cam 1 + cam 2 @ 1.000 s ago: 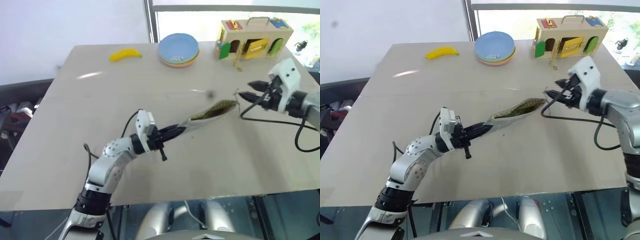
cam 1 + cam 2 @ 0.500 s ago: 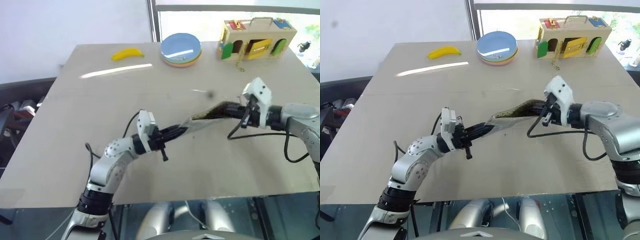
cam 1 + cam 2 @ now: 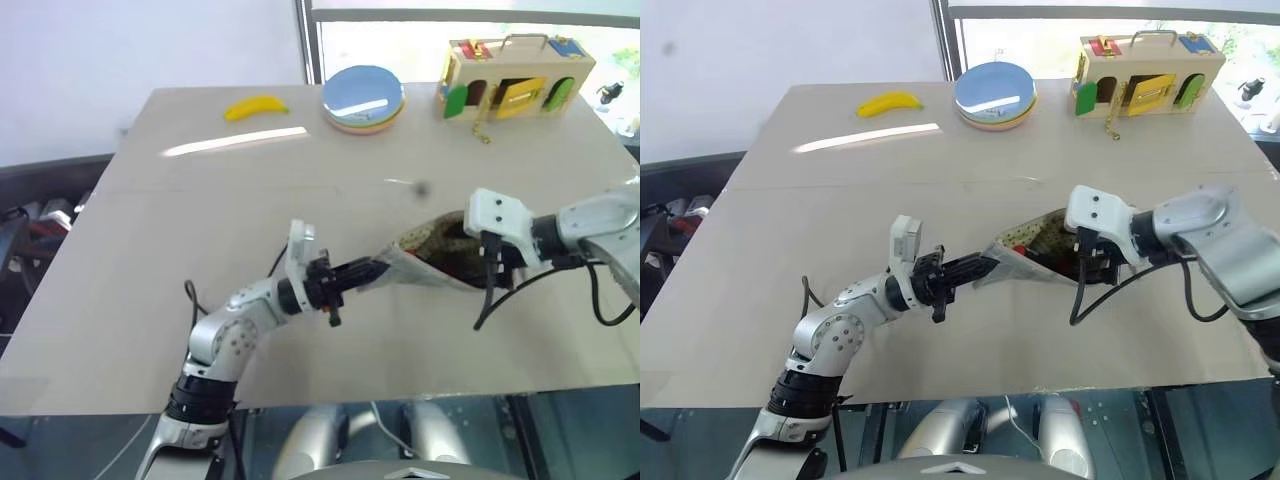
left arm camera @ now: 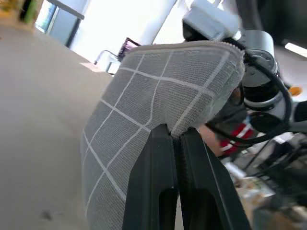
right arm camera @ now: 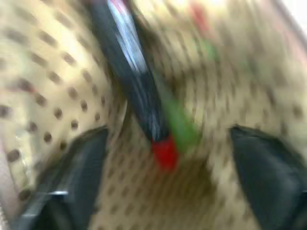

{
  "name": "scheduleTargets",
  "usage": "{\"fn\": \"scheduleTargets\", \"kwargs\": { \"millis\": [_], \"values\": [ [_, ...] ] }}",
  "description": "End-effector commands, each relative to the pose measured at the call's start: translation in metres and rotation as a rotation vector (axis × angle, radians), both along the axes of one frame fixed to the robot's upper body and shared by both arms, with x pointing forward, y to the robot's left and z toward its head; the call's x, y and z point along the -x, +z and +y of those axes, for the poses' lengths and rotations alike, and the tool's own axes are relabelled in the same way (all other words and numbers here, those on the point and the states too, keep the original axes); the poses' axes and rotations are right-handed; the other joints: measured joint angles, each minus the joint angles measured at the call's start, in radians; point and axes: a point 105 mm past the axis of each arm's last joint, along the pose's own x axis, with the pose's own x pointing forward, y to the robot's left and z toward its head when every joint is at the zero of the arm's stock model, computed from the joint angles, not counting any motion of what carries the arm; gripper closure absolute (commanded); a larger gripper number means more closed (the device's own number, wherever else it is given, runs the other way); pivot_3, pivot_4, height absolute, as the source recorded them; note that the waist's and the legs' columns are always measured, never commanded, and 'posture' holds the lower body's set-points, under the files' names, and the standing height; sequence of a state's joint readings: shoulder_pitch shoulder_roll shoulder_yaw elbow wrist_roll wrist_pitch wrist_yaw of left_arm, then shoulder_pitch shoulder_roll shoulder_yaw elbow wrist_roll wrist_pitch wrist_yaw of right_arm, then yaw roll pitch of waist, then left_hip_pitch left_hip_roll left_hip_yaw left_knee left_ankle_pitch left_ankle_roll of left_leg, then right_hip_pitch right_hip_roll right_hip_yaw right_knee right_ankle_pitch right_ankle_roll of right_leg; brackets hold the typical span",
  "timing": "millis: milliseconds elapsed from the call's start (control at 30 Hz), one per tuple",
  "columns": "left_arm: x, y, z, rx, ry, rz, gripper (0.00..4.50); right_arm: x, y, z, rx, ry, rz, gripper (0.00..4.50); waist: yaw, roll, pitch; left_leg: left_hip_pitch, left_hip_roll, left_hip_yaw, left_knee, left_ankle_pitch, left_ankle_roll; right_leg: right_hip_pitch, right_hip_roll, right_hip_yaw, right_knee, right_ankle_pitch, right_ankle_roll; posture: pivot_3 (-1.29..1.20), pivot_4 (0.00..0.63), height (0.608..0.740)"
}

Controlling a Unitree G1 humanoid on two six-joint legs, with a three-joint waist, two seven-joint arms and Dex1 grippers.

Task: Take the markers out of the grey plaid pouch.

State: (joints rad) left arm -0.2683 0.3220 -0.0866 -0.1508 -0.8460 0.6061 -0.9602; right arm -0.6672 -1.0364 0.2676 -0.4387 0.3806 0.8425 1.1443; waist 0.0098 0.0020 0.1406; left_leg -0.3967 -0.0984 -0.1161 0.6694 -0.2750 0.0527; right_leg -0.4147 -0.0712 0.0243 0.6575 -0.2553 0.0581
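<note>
Since the earlier frame, my right gripper (image 5: 165,139) had swung in from beside the grey plaid pouch (image 3: 425,262) and entered its gaping mouth, fingers (image 5: 72,177) spread wide around the markers (image 5: 139,91) lying on the dotted lining. I kept my left gripper (image 4: 175,139) pinched shut on the pouch's closed end above the table (image 3: 200,210).

A lab or test room: bare table (image 3: 200,200) by a window (image 3: 420,30), set with props (toy banana (image 3: 254,107), plates (image 3: 362,98), latch box (image 3: 510,75)).
</note>
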Motion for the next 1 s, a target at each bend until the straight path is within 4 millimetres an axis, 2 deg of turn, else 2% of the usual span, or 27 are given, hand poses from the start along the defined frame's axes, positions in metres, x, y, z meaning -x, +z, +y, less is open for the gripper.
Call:
{"fn": "scheduleTargets", "kwargs": {
  "millis": [33, 167, 400, 700, 800, 933, 1000],
  "values": [
    [0.002, -0.003, -0.002, 0.009, -0.03, 0.019, 4.5, 0.016, -0.011, 0.008, 0.06, 0.042, 0.074, 0.05, 0.002, -0.001, 0.0, 0.0, 0.0, 0.0, 0.0, 0.0, 0.0, 0.0, 0.0, 0.0, 0.0, 0.0, 0.0, 0.0, 0.15, 0.74],
    [0.007, -0.026, -0.009, -0.045, -0.063, 0.047, 4.5, 0.011, -0.04, 0.008, 0.14, 0.03, 0.105, 0.05, 0.002, -0.001, 0.0, 0.0, -0.001, 0.0, 0.001, 0.0, 0.0, 0.001, -0.001, 0.0, 0.0, 0.0, 0.0, 0.0, 0.15, 0.74],
    [0.011, -0.056, -0.007, -0.138, -0.059, 0.035, 4.5, 0.009, -0.066, 0.008, 0.217, 0.051, 0.123, 0.05, 0.004, -0.001, -0.001, 0.0, -0.001, 0.0, 0.001, 0.0, 0.0, 0.001, -0.001, -0.001, 0.0, 0.0, 0.0, 0.0, 0.15, 0.74],
    [0.008, -0.066, -0.006, -0.142, -0.043, 0.059, 4.5, 0.0, -0.087, 0.007, 0.283, 0.066, 0.099, 0.05, 0.002, -0.002, -0.002, 0.001, -0.001, 0.0, 0.001, 0.0, 0.0, 0.001, -0.001, 0.0, 0.0, 0.0, 0.0, 0.0, 0.15, 0.74],
    [0.007, -0.066, -0.006, -0.14, -0.043, 0.059, 4.5, -0.007, -0.092, 0.002, 0.315, 0.059, 0.062, 0.89, 0.002, -0.002, -0.002, 0.001, -0.001, 0.0, 0.001, 0.0, 0.0, 0.001, -0.001, 0.0, 0.001, 0.0, 0.0, 0.0, 0.15, 0.74],
    [0.007, -0.067, -0.006, -0.141, -0.042, 0.057, 4.5, -0.009, -0.093, 0.0, 0.309, 0.065, 0.045, 2.57, 0.002, -0.004, -0.004, 0.003, -0.001, 0.0, 0.001, 0.0, 0.0, 0.002, -0.001, 0.0, 0.001, 0.0, 0.0, 0.0, 0.15, 0.74],
    [0.008, -0.067, -0.007, -0.143, -0.043, 0.057, 4.5, -0.009, -0.09, 0.001, 0.29, 0.067, 0.033, 2.6, 0.002, -0.004, -0.004, 0.005, -0.001, 0.0, 0.001, 0.0, 0.0, 0.004, -0.001, 0.0, 0.001, 0.0, 0.0, 0.0, 0.15, 0.74]
  ]
}}
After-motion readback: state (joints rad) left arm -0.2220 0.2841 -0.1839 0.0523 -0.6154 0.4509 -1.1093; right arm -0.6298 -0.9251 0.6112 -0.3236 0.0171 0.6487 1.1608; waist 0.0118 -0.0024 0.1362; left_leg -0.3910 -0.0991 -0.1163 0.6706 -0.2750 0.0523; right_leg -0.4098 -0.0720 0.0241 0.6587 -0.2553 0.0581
